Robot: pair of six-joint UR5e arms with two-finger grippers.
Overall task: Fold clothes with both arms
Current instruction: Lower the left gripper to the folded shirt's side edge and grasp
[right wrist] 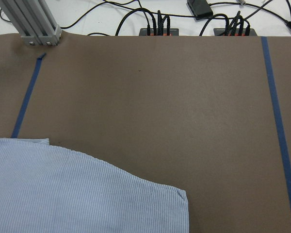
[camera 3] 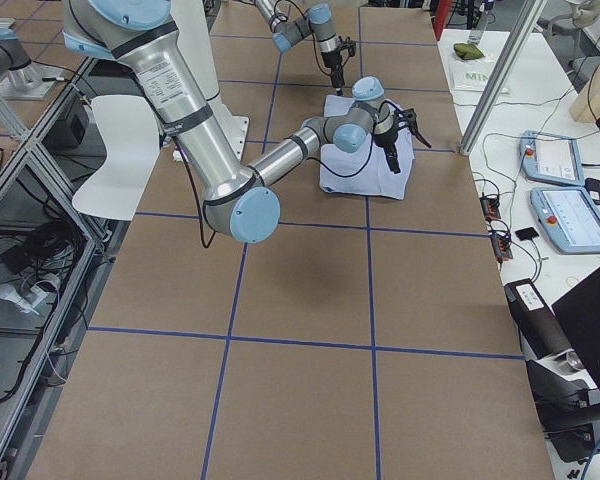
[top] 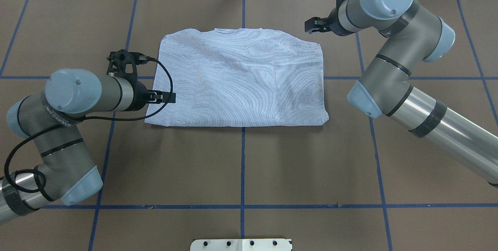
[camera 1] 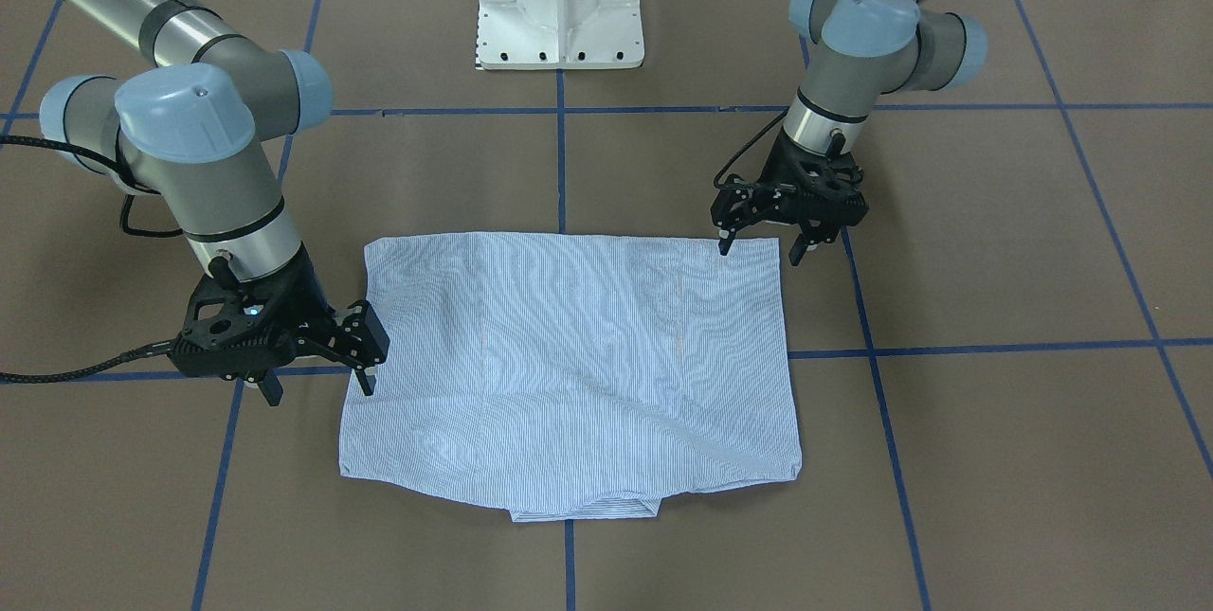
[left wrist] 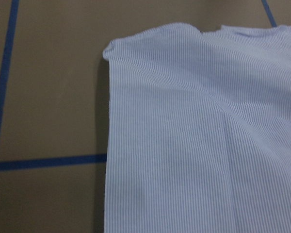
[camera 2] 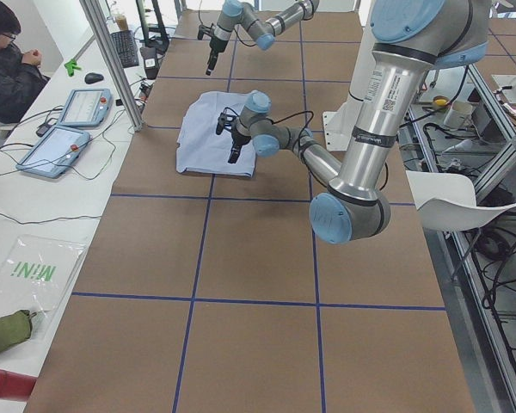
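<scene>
The light blue striped shirt (camera 1: 569, 365) lies flat on the brown table, folded into a rough rectangle, with its collar edge on the side away from the robot base. It also shows in the overhead view (top: 241, 76) and both wrist views (left wrist: 194, 145) (right wrist: 63, 194). My left gripper (camera 1: 761, 249) (top: 161, 96) is open and empty, hovering at the shirt's left edge near the corner closest to the base. My right gripper (camera 1: 317, 386) (top: 313, 25) is open and empty, just off the shirt's right edge near the far corner. Buttons, pocket and tag are hidden.
The white pedestal base (camera 1: 559, 5) stands behind the shirt. Blue tape lines (top: 243, 165) grid the table. An aluminium post (right wrist: 29, 24) and cables stand at the far edge. An operator (camera 2: 9, 60) and tablets (camera 2: 64, 129) are on a side bench.
</scene>
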